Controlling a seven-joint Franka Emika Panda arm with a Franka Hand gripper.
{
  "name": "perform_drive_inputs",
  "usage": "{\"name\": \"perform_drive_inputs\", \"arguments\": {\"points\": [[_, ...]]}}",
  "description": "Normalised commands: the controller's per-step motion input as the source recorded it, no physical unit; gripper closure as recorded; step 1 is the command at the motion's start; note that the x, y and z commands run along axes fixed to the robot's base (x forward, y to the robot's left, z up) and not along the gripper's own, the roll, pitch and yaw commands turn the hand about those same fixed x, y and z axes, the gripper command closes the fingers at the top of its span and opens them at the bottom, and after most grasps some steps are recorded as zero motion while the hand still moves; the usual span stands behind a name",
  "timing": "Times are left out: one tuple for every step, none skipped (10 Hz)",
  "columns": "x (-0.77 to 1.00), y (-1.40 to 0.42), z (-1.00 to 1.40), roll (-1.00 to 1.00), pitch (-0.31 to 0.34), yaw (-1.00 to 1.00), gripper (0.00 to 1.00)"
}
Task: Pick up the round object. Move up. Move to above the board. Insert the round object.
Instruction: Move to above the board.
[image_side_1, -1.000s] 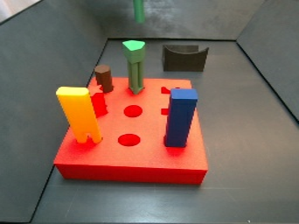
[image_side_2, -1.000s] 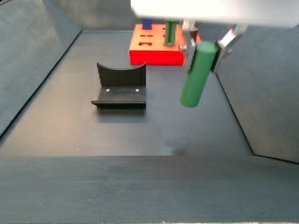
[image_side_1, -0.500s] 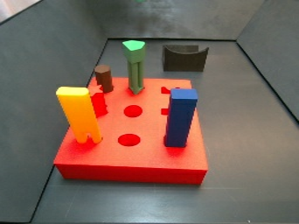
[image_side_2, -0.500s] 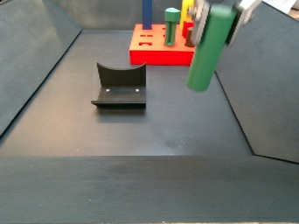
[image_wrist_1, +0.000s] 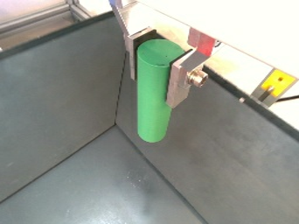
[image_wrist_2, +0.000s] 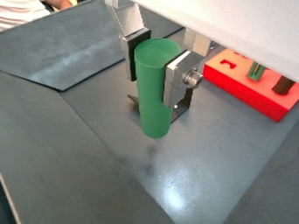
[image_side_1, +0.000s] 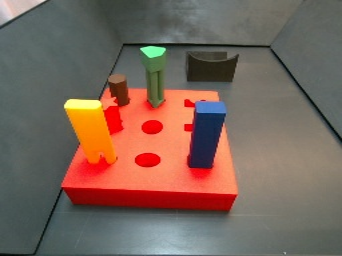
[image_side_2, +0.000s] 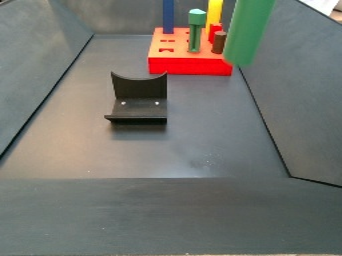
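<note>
My gripper is shut on the round object, a dark green cylinder that hangs upright from between the silver fingers. It shows the same way in both wrist views, with the peg high above the floor. In a side view only the peg's lower part shows at the upper right edge, and the gripper is out of frame. The board is a red block with open round holes; it also shows in other views, off to one side of the peg.
On the board stand a yellow peg, a blue peg, a green peg with a triangular top and a short brown peg. The fixture stands on the dark floor. Grey walls enclose the floor.
The gripper has risen with the round object. The peg went from mid-height to the upper edge in one side view, and the gripper left that view.
</note>
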Motion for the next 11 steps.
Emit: {"name": "perform_drive_inputs", "arguments": {"points": [[0.0,0.02,0.21,0.01,0.091,0.0,1.0],[0.1,-1.0,0.06,0.07,0.571,-0.35,1.0],[0.1,-1.0,0.05,0.07,0.564,-0.35,1.0],[0.1,-1.0,0.06,0.09,0.379,-0.16,1.0],[0.1,-1.0,0.06,0.03,0.245,-0.08,1.0],[0.1,-1.0,0.06,0.03,0.158,-0.04,1.0],[0.1,-1.0,0.07,0.02,0.1,-0.02,1.0],[0.1,-1.0,0.07,0.01,0.047,-0.01,1.0],[0.1,-1.0,0.07,0.0,0.024,0.0,1.0],[0.09,-1.0,0.07,-0.01,0.015,0.0,1.0],[0.09,-1.0,0.07,-0.01,0.013,0.01,1.0]]}}
